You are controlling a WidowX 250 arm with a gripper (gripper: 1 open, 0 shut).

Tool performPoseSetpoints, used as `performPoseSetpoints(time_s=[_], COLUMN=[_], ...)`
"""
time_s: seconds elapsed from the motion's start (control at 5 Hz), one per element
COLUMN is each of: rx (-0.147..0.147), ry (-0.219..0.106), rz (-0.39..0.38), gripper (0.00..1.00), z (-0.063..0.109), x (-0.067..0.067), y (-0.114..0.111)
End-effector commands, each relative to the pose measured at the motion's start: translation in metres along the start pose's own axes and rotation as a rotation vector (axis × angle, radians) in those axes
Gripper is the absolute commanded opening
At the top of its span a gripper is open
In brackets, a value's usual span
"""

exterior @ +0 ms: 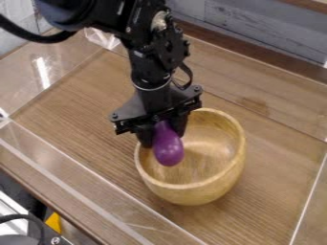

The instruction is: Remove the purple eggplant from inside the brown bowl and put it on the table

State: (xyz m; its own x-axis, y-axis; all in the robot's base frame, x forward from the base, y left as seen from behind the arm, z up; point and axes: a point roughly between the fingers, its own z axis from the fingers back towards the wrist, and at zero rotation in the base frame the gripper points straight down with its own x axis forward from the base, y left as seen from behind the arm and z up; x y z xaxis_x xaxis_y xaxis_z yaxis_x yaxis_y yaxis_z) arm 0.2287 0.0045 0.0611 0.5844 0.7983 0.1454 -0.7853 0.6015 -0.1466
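So the robot's nearly done, I'd say. Its fingers are closed around the upper end of the purple eggplant, which hangs tilted over the left part of the brown bowl. Can't tell from this angle whether the lower end touches the wood inside. Grab is done, and the eggplant is within the bowl's outline, so only lowering it and letting go are left.

As for the surface, it's a brown wood-grain table with what looks like clear edging on the left. Pale boards stand behind it, and there are some dark cables plus a yellow bit down in the near left corner.
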Motion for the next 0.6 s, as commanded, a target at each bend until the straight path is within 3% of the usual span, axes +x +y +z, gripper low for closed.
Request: performPoseSetpoints(time_s=[0.0, 0.4], rx=[-0.02, -0.014], ry=[-0.023, -0.032], rz=[-0.007, -0.006], gripper=[0.0, 0.0], z=[0.0056, 0.0052], x=[0.0007, -0.0012], y=[-0.0024, -0.0007])
